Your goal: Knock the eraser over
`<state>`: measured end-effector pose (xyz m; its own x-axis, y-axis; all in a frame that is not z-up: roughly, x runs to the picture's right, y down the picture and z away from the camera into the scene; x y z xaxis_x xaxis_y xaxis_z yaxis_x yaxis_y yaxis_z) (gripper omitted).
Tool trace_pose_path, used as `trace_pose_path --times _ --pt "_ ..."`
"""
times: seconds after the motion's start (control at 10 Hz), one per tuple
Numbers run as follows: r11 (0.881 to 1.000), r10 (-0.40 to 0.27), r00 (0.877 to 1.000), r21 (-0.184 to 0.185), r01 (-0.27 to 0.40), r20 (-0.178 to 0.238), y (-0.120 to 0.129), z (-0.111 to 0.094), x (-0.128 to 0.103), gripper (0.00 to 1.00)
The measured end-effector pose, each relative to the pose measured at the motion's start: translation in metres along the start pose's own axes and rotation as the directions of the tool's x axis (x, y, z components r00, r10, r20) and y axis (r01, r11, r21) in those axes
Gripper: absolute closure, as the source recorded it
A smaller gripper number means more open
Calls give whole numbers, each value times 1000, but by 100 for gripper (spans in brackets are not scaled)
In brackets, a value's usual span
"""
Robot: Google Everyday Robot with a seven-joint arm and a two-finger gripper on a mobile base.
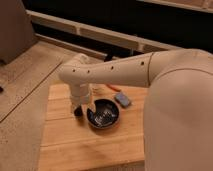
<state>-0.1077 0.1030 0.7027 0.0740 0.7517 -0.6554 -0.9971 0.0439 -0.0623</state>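
Around the bowl (94, 121) on the table (65, 145).
The gripper (79, 111) hangs just left of the bowl; the eraser (122, 99) lies just behind the bowl, to the right.

Grey eraser (122, 99) lies flat, well apart from the gripper (80, 111).

Speckled floor (22, 112), wooden table (62, 147), dark, possibly glazed wall (165, 25)
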Motion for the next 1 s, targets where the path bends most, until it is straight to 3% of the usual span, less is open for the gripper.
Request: trace_pose_path --times 0.1,0.2,0.4,0.6,1.0 --pt "1000 -3 1000 8 3 -6 -1 2 1 35" --pt "999 -13 999 38 15 -45 0 13 7 35" --pt "994 -30 984 103 49 -177 0 46 23 35" --pt "988 -31 964 139 70 -265 -1 67 22 35" --pt "979 -17 942 186 83 -334 -7 89 -10 35"
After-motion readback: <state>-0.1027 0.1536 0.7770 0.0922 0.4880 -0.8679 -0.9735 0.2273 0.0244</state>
